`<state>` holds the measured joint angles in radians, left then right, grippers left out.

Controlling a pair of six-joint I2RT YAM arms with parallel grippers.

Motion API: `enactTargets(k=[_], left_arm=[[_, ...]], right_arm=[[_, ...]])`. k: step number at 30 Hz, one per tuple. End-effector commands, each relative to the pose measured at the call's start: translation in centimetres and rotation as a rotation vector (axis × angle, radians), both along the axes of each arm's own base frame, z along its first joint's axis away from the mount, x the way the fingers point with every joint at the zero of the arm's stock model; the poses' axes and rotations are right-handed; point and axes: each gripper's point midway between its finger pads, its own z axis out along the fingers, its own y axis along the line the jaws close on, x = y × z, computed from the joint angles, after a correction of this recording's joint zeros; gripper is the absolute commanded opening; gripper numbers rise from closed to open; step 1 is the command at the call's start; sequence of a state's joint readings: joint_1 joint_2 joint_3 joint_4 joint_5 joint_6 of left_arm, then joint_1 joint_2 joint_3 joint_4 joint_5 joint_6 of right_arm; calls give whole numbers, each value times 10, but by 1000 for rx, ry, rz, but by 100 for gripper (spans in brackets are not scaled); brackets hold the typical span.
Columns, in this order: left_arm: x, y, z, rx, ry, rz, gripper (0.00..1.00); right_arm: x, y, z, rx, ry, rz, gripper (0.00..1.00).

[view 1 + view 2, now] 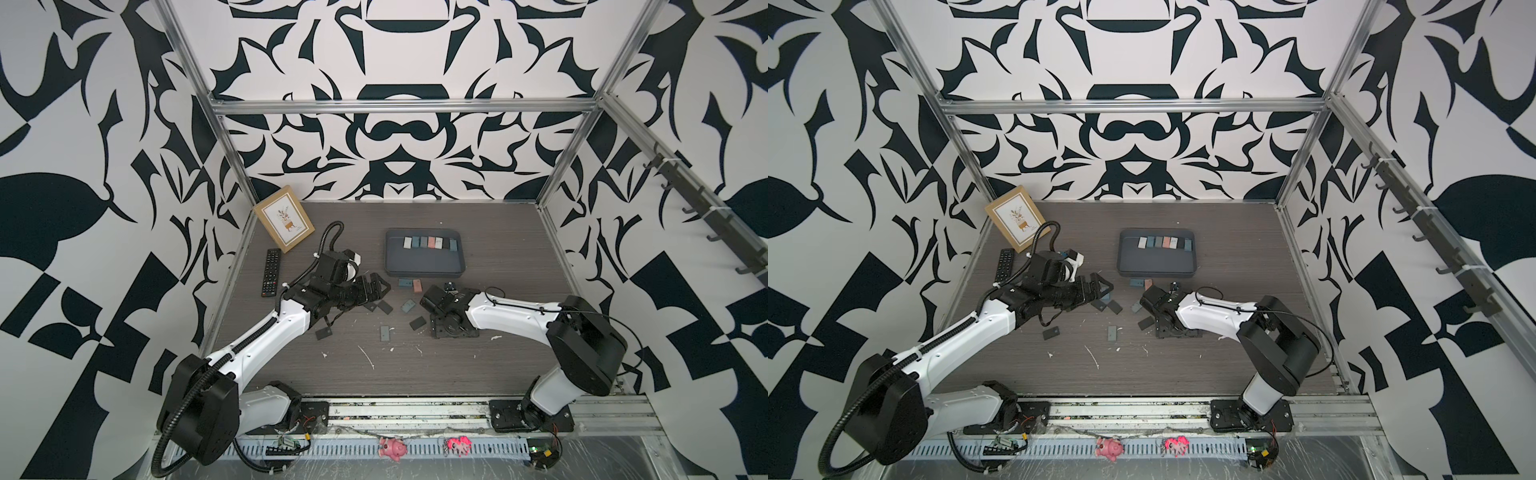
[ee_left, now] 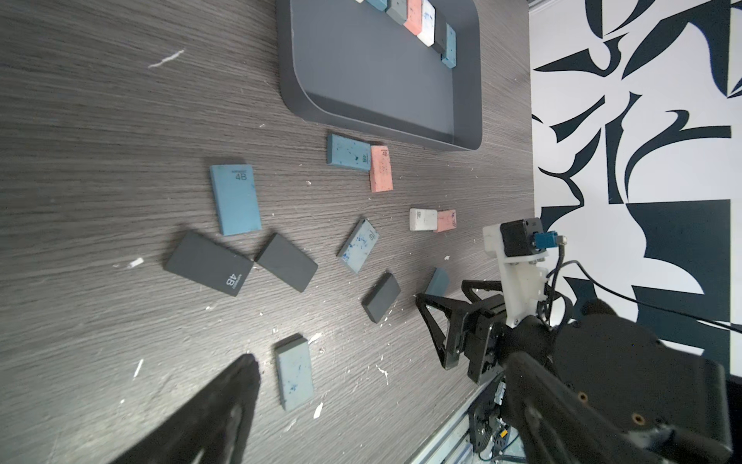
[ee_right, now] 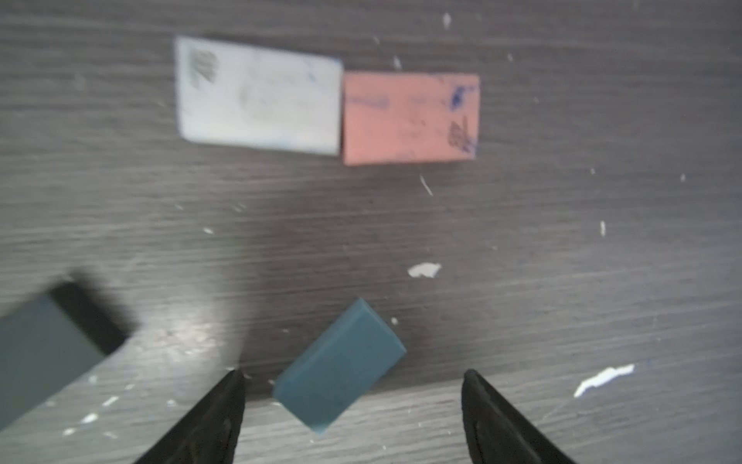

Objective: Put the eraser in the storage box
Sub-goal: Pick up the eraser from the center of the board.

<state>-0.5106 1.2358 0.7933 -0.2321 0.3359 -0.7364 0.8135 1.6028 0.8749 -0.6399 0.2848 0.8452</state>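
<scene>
The only writing I can read is "4B", printed in the left wrist view on a light blue eraser (image 2: 235,199), a dark grey eraser (image 2: 208,263), a speckled blue eraser (image 2: 348,152), the pink eraser (image 2: 380,168) touching it, and a second speckled blue eraser (image 2: 358,245). The white eraser (image 2: 422,219) carries print I cannot make out. On the table (image 2: 100,120) I count twelve loose erasers: five in shades of blue, four dark grey, two pink, one white. Seven more lie side by side in a row along the far side of the storage box (image 1: 424,266), which sits at the far middle of the table. At the far left I see one remote (image 1: 270,272) and one picture frame (image 1: 284,218). My right gripper (image 3: 353,379) is down at the table with its jaws wide, one fingertip on each side of the teal eraser (image 3: 339,365), and table shows between each tip and the eraser. That eraser lies flat on the table, outside the box and on its near side. My left gripper (image 1: 379,287) hangs over the left end of the scatter, its jaws spread wide and gripping nothing.
</scene>
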Motion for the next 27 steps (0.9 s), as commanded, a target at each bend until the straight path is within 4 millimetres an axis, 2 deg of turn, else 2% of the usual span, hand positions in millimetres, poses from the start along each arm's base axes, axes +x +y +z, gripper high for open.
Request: enactTargets(k=[1, 5, 13, 20, 21, 27], left_arm=[[0, -4, -5, -18, 16, -10, 99], [1, -5, -8, -23, 25, -11, 99], [1, -6, -7, -30, 23, -15, 99], [1, -7, -6, -41, 20, -17, 99], [2, -8, -15, -30, 45, -17, 99], [3, -10, -18, -33, 57, -19, 99]], right_arm=[[-5, -3, 2, 52, -29, -77, 85], [-2, 1, 2, 115, -56, -147, 81], [4, 11, -12, 212, -41, -246, 74], [2, 8, -18, 214, -35, -290, 68], [2, 8, -18, 214, -35, -290, 67], [6, 2, -16, 144, -40, -261, 62]])
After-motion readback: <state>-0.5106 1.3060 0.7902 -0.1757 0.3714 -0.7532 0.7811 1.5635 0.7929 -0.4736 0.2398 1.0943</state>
